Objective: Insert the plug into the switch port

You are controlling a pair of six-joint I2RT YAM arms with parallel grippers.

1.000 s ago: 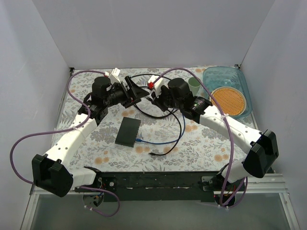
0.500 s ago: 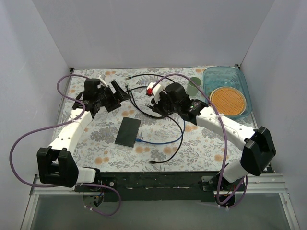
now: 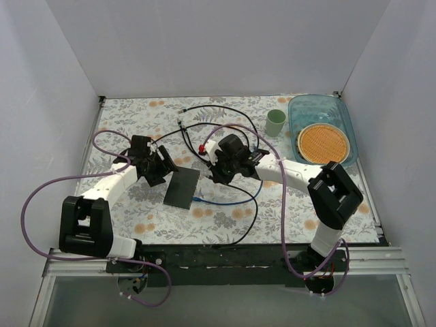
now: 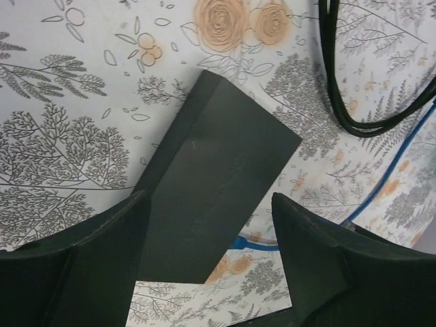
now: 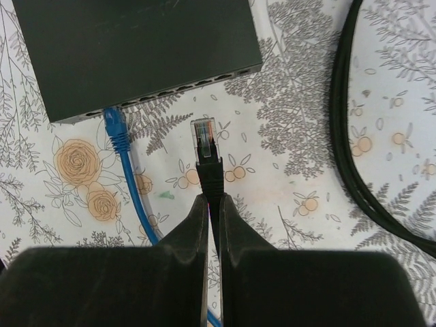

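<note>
The switch [image 5: 136,48] is a flat dark grey box with its row of ports [image 5: 184,87] facing my right gripper [image 5: 212,199]. That gripper is shut on the black boot of the plug [image 5: 205,139]. The plug's clear tip points at the ports and stops a short gap before them. A blue cable [image 5: 116,129] sits in a port at the left end of the row. My left gripper [image 4: 210,197] stands open over the far end of the switch [image 4: 211,184], with a finger on either side and tablecloth showing beside the right finger [image 4: 313,252]. From above, both grippers flank the switch [image 3: 182,189].
A black cable [image 3: 225,119] loops across the floral cloth behind and right of the switch. The blue cable [image 3: 228,202] trails right from the switch. A green cup [image 3: 275,122] and a blue tray [image 3: 320,109] with an orange plate [image 3: 323,143] stand at the back right.
Both arms have come forward and down from the back of the table to the switch. The left gripper now straddles its far end, and the right gripper has brought the plug up to the ports.
</note>
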